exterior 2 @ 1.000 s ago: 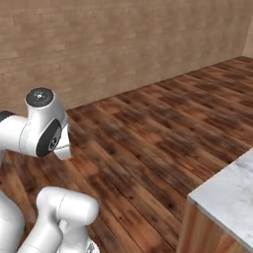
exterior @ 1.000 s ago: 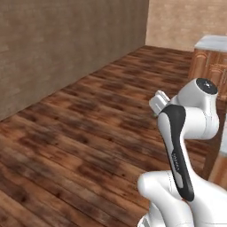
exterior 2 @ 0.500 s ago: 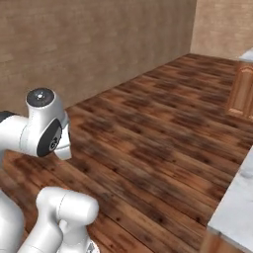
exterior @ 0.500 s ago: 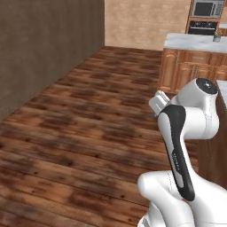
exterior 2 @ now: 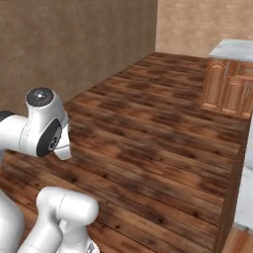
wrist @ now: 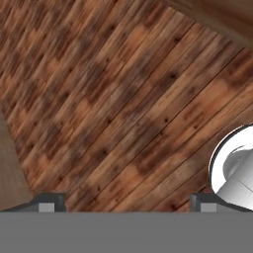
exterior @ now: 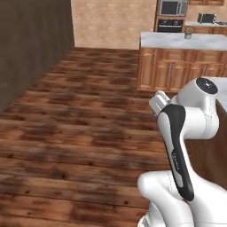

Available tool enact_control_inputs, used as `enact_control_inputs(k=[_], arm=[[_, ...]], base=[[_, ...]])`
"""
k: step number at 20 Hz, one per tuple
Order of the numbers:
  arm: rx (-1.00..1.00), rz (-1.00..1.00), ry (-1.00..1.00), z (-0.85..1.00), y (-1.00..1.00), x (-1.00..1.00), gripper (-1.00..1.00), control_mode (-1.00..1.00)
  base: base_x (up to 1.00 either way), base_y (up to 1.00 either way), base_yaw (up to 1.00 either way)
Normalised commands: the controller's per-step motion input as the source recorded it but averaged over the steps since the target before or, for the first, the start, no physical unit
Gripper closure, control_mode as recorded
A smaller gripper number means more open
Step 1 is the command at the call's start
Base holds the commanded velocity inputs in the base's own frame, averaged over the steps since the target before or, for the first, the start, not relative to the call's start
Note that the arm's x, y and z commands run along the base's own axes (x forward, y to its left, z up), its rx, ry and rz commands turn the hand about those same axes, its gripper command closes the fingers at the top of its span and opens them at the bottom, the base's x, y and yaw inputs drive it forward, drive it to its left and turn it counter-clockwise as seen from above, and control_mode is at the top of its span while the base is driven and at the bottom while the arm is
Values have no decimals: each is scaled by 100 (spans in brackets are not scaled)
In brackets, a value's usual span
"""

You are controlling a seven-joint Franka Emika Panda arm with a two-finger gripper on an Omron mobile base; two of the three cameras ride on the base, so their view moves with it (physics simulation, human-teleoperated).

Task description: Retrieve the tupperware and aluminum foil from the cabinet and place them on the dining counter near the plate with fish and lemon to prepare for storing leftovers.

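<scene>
My gripper (wrist: 127,200) is open, its two dark fingertips (wrist: 49,200) far apart with nothing between them. It looks down on bare brown plank floor (wrist: 113,99). The arm stays folded close over the base, with the elbow (exterior: 201,111) high in the left base view. The tupperware, the aluminum foil, the cabinet and the plate with fish and lemon are out of view. A pale marble top (exterior 2: 245,183) on a wooden side stands close on the right; I cannot tell whether it is the dining counter.
The small marble-topped island of wooden cupboards (exterior: 181,57) stands ahead to the right, also seen in the right base view (exterior 2: 232,74). Behind it are a wall oven and microwave (exterior: 170,13). A dark brick wall (exterior: 31,44) runs along the left. Wide wooden floor (exterior: 80,115) lies between.
The whole picture has swung: the base has turned, so the brick wall slid left and the island and oven wall came into view. The arm's pose and the open gripper are unchanged.
</scene>
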Motion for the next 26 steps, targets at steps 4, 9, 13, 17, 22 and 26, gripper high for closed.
enact_control_inputs(k=[4,9,13,17,22,26], arm=[[0,0,0,0,0,0,-100,100],[0,0,0,0,0,0,-100,100],[0,0,0,0,0,0,-100,100],[0,0,0,0,0,0,-100,100],[0,0,0,0,0,0,-100,100],[0,0,0,0,0,0,-100,100]], base=[[39,39,-33],[40,41,-33],[45,23,-35],[57,0,-39],[47,8,-38],[35,10,-35]])
